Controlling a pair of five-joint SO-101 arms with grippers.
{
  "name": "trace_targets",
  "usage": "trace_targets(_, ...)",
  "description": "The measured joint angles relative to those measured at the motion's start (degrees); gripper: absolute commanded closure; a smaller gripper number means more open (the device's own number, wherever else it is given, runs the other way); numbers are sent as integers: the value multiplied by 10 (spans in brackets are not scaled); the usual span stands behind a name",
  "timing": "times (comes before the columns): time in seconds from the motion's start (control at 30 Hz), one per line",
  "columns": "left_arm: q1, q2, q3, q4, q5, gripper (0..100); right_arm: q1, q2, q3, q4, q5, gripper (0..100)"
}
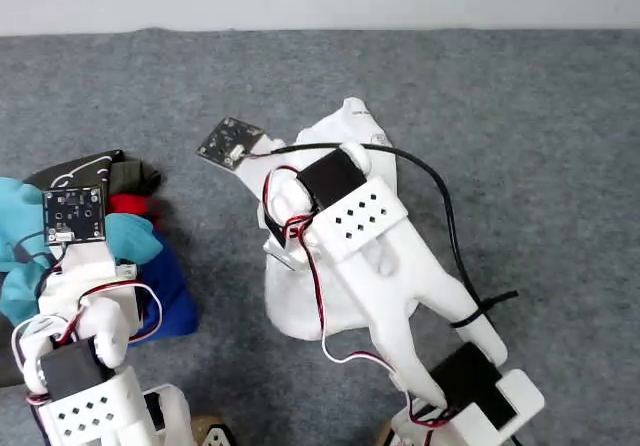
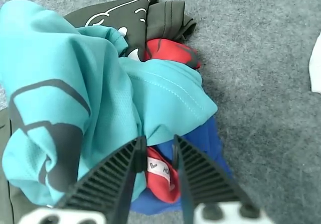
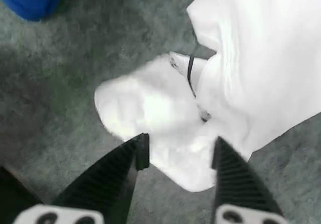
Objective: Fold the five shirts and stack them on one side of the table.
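The left end effector (image 2: 159, 139) hangs a little open over the teal shirt (image 2: 75, 83), lower left in the high view. The right end effector (image 3: 180, 139) is partly open over the white shirt (image 1: 355, 121) in the middle.

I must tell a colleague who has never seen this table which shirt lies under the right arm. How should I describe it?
Look at the grey table: a pile of coloured shirts sits at one side. Near the middle, apart from that pile, lies the white shirt, under the right gripper. It is the only white one and the only one lying alone.
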Motion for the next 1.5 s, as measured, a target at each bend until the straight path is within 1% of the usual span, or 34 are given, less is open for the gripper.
trace_targets(0.1,0,0,0,0,0,900,6,0,0,4,0,760)
trace_targets(0.27,0,0,0,0,0,900,46,0,0,1,0,760)
trace_targets(0.43,0,0,0,0,0,900,98,18,3,-73,0,760)
trace_targets(0.6,4,0,0,0,0,900,136,105,8,-163,0,760)
trace_targets(0.8,4,0,0,0,0,901,136,204,8,-218,0,760)
trace_targets(0.9,4,0,0,0,0,901,137,242,8,-220,0,762)
trace_targets(0.97,4,0,0,0,0,901,137,258,7,-220,0,790)
trace_targets(1.13,4,0,0,0,0,902,137,274,-12,-220,0,994)
trace_targets(1.2,4,0,0,0,0,902,137,274,-22,-220,4,976)
trace_targets(1.33,4,0,0,0,0,902,150,274,-33,-215,33,987)
trace_targets(1.5,4,0,0,0,0,902,180,275,-87,-152,41,980)
